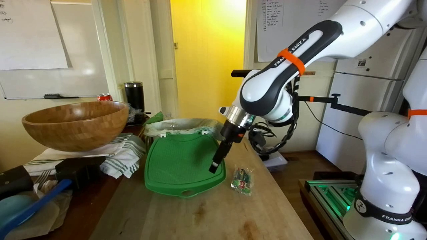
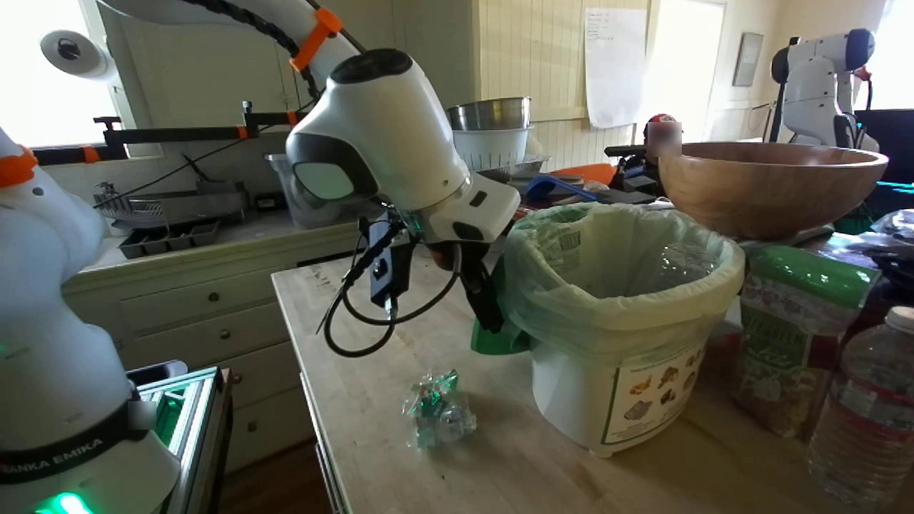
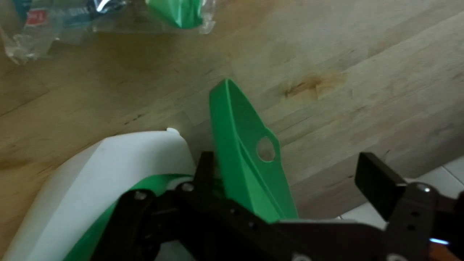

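— Can you read the clear-wrapped packet [image 3: 83, 20] near the tabletop's [image 1: 160, 213] robot-side edge?
— No, its print is blurred, and the wrist view's top edge cuts it off.
— The green lid [image 2: 508, 343]?
— Mostly hidden behind the lined bin [image 2: 578, 389] in an exterior view; whether the gripper [image 3: 286, 159] touches it, I can't tell.
— And the wall sheet [image 2: 615, 71]?
— Writing too small.
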Controlling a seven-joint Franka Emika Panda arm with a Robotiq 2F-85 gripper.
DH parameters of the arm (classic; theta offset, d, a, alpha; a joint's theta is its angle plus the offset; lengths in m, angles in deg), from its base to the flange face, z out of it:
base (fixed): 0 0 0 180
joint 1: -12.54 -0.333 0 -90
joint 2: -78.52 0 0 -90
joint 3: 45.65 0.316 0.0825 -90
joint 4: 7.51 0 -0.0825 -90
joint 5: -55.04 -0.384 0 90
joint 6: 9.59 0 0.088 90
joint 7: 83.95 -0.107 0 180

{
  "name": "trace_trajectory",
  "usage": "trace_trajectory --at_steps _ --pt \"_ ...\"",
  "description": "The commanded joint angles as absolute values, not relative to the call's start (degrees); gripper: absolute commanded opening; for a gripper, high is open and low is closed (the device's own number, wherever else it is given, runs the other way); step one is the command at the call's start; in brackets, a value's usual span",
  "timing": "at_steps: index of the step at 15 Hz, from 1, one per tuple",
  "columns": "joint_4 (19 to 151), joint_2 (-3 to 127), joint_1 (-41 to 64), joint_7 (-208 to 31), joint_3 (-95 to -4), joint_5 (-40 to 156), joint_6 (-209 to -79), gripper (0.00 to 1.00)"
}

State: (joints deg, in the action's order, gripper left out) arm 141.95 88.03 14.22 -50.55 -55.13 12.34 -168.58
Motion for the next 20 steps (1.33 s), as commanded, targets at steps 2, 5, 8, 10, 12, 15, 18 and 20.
trace_trajectory --at_steps 2,5,8,10,12,15,18,20 --pt "140.0 88.0 12.0 -47.3 -56.0 3.7 -166.3 1.0" --pt "138.2 85.9 11.4 -45.1 -56.3 -1.1 -165.9 1.0" --pt "136.4 83.8 11.1 -42.7 -56.6 -5.1 -165.3 1.0" --pt "135.3 83.2 11.1 -40.8 -56.6 -7.8 -164.3 1.0" --pt "134.6 82.7 11.4 -39.3 -56.6 -9.6 -163.0 1.0" --pt "134.0 82.1 11.7 -38.1 -56.6 -11.3 -160.7 1.0" --pt "133.6 81.0 11.8 -37.5 -56.6 -10.9 -160.7 0.96" --pt "133.6 79.9 11.9 -38.8 -56.3 -9.3 -162.3 0.71"
